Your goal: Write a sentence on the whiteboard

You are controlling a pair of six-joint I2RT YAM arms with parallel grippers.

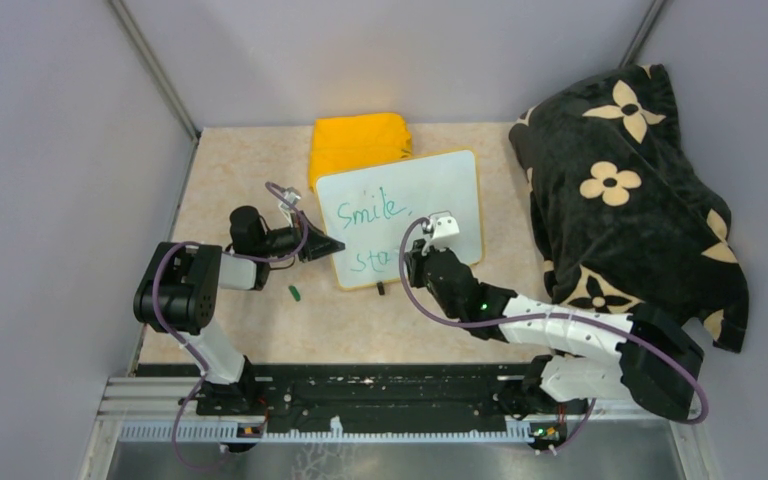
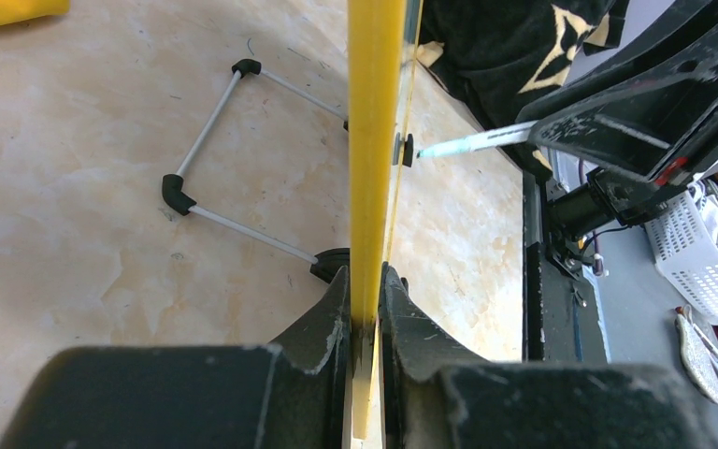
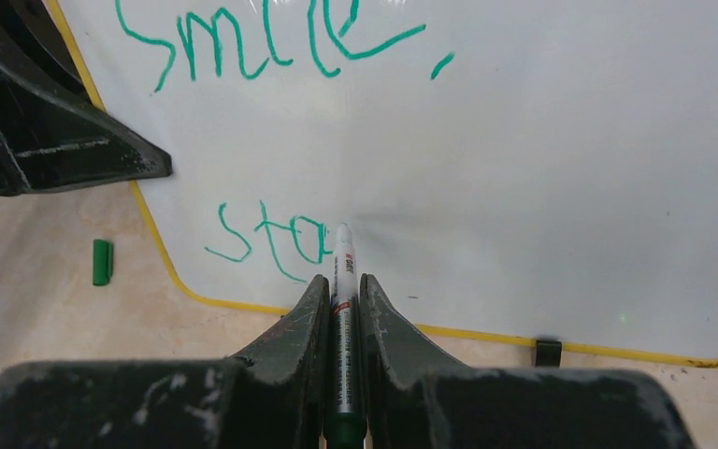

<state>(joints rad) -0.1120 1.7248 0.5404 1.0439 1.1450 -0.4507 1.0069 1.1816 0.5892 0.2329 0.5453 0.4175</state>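
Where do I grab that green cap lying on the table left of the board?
Probably the green cap mid-body, from straight above, jaws closing across its narrow width: it lies flat on the table, a short cylinder, apart from the whiteboard rim.

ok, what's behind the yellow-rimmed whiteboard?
A folded yellow cloth, its near edge hidden by the yellow-rimmed whiteboard. Left wrist view also shows a grey wire stand with black corners at its back.

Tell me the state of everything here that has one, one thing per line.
whiteboard, propped up, partly written
sentence, unfinished: "Smile," then "sta"
marker, uncapped, tip just off the whiteboard
marker cap, off, lying loose
left gripper, shut on the whiteboard's edge
right gripper, shut on the marker
yellow cloth, folded
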